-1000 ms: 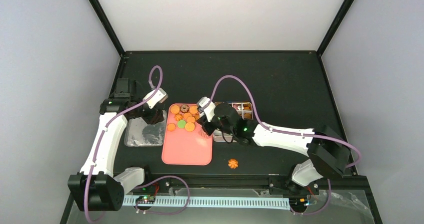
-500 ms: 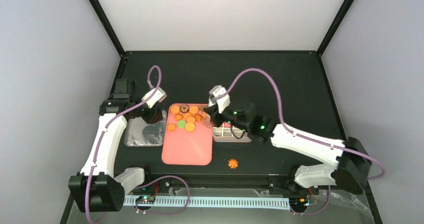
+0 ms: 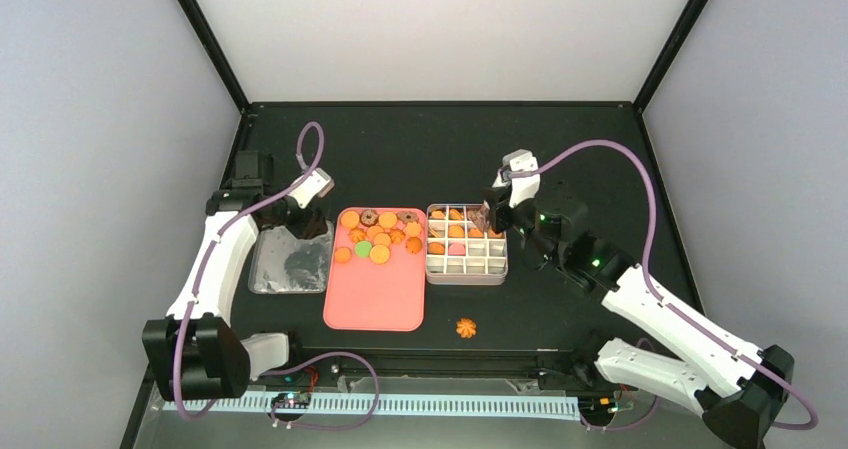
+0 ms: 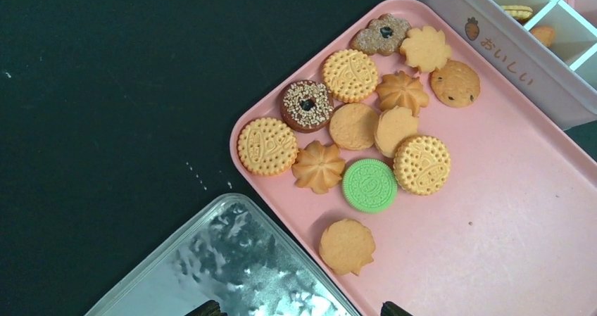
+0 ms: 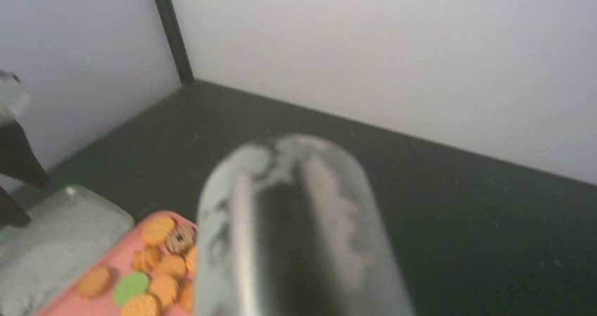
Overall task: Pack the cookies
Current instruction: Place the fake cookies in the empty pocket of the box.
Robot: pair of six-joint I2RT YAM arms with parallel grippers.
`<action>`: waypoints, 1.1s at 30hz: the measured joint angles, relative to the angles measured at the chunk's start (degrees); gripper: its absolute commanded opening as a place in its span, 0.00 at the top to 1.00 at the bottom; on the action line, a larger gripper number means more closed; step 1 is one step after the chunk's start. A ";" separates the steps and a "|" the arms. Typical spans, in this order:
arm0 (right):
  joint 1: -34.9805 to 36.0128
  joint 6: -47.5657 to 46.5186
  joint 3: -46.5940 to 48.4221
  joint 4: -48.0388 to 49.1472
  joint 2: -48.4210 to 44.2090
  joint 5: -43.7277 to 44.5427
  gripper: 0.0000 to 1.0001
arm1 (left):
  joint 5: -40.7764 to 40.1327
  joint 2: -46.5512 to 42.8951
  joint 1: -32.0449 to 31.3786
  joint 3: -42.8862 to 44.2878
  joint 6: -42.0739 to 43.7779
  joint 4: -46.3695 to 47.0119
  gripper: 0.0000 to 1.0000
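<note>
Salmon-pink rectangular plastic tray [image 4: 507,245], plain and matt. Small round and flower-shaped biscuits [image 4: 352,126], mostly golden orange, some stamped with dotted rims, others ridged in swirls. One mint-green embossed sandwich round [image 4: 369,185]; one dark brown ring [image 4: 307,105] speckled with pale sprinkles; one brown flower [image 4: 381,34] with a dark centre. White gridded square tin [image 4: 514,55], marked with a small orange carrot and brown lettering. Mirror-silver metal lid [image 4: 225,274], mottled grey. Black tabletop [image 4: 105,84], faintly flecked white.
</note>
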 measured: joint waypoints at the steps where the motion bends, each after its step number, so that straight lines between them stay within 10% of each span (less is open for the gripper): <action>1: -0.07 0.02 -0.50 -0.85 -0.02 0.42 0.99 | 0.15 0.33 0.02 0.00 -0.04 0.15 0.41; 33: -1.22 -0.39 -3.02 -8.09 3.69 3.98 0.73 | 8.85 8.90 -0.02 0.57 4.07 -1.27 0.45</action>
